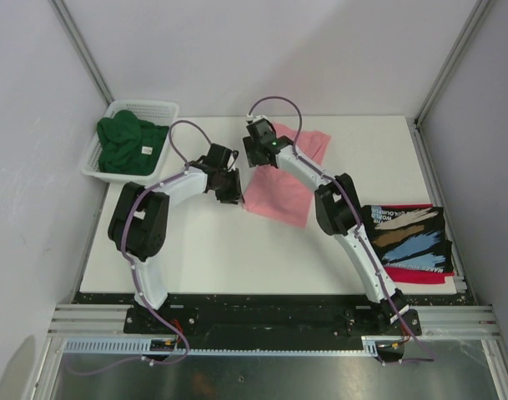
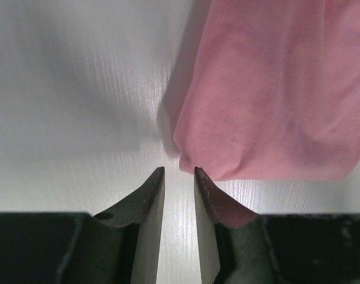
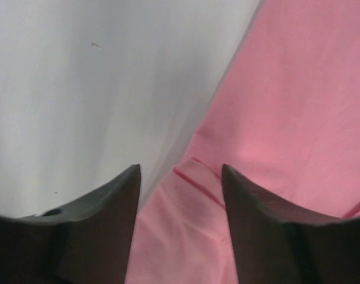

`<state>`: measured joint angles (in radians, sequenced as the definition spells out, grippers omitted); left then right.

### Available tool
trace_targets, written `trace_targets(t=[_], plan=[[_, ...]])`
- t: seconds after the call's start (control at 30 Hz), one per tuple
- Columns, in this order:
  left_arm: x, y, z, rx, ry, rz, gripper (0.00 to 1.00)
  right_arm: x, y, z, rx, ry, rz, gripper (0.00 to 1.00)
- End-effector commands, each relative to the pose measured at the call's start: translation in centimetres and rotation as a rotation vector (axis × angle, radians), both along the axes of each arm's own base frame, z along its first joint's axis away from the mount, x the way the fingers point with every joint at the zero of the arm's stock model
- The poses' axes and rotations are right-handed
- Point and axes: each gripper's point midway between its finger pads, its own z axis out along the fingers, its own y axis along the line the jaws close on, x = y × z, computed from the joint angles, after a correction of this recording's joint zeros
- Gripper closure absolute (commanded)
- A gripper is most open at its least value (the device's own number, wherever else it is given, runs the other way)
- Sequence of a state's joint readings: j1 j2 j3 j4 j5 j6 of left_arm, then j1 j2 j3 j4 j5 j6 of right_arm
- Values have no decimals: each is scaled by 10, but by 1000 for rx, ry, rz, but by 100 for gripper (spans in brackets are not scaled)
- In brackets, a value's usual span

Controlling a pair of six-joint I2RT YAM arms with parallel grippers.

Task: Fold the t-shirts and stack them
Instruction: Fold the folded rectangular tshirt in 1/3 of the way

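The salmon-pink t-shirt [image 1: 284,179] lies partly folded in the middle of the table. My left gripper [image 1: 229,192] is at its near left corner; in the left wrist view the jaws [image 2: 179,170] stand slightly apart with bare table between them, and the pink corner [image 2: 268,100] lies just past the tips. My right gripper [image 1: 258,152] is open over the shirt's far left edge, with a hemmed fold [image 3: 197,183] between the fingers. The dark green t-shirt [image 1: 130,140] lies bunched in the basket. The black printed t-shirt [image 1: 406,233] lies folded on the red t-shirt [image 1: 420,274] at the right.
The white mesh basket [image 1: 166,108] stands at the far left corner of the table. The white tabletop [image 1: 203,250] ends at a metal rail in front. Grey walls and frame posts close in the sides and back.
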<state>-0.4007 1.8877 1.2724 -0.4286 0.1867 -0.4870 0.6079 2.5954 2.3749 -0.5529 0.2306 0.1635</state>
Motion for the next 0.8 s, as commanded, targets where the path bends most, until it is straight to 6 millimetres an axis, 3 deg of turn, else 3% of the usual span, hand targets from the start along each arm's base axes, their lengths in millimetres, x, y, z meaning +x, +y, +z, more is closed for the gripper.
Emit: trace_targets(t=[0.0, 0.13, 0.23, 0.43, 0.6, 0.77], plan=[[17, -2, 13, -2, -63, -26, 68, 12, -7, 70, 72, -90, -26, 33], [22, -5, 17, -3, -82, -56, 67, -1, -25, 107, 109, -68, -84, 29], [22, -10, 20, -20, -87, -85, 66, -25, -44, 114, 146, 4, -155, 30], [12, -11, 15, -41, -55, -99, 67, -106, -82, 88, 239, 189, -236, 38], [2, -8, 11, -41, -31, -82, 67, -178, -98, 62, 309, 302, -271, 42], [-2, -7, 14, -47, -31, -76, 67, -221, -110, 30, 306, 365, -319, 43]])
